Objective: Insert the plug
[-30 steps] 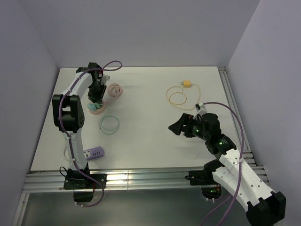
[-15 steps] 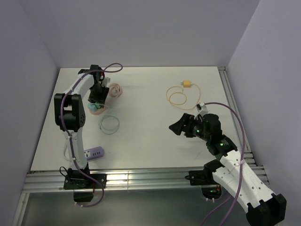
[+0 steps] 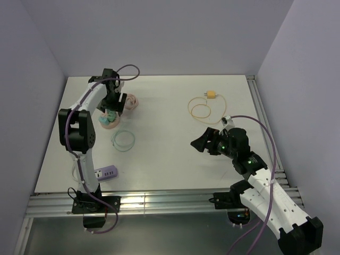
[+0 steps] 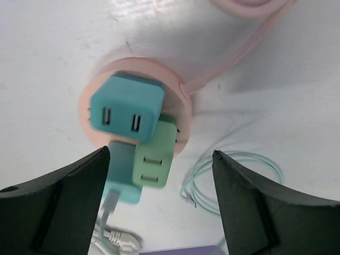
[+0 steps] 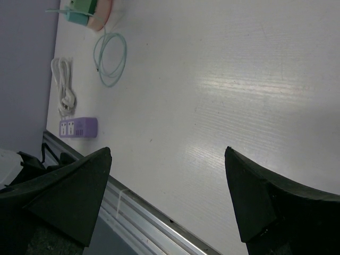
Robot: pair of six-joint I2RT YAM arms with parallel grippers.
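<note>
Three blocky plugs sit together in a round pink socket base (image 4: 175, 101): a teal-blue plug (image 4: 127, 106), a pale green plug (image 4: 154, 156) and a teal one with a cable (image 4: 121, 178). My left gripper (image 4: 159, 154) hangs above them, open, its fingers (image 4: 58, 202) clear of the plugs on both sides. From above, the left gripper (image 3: 111, 102) stands at the back left over the pink base (image 3: 109, 122). My right gripper (image 3: 204, 142) hovers open over the table's right half, holding nothing; the right wrist view shows only bare table between its fingers (image 5: 64, 186).
A pink cable coil (image 3: 129, 102) lies behind the base, a teal cable loop (image 3: 123, 139) in front of it. A purple power strip (image 3: 108, 172) and white cable (image 5: 64, 85) lie near the front left. A yellow plug (image 3: 211, 94) with its coiled cable (image 3: 201, 109) lies back right.
My left gripper has opened off the plugs and drawn back a little toward the far side. The right arm has stayed where it was.
</note>
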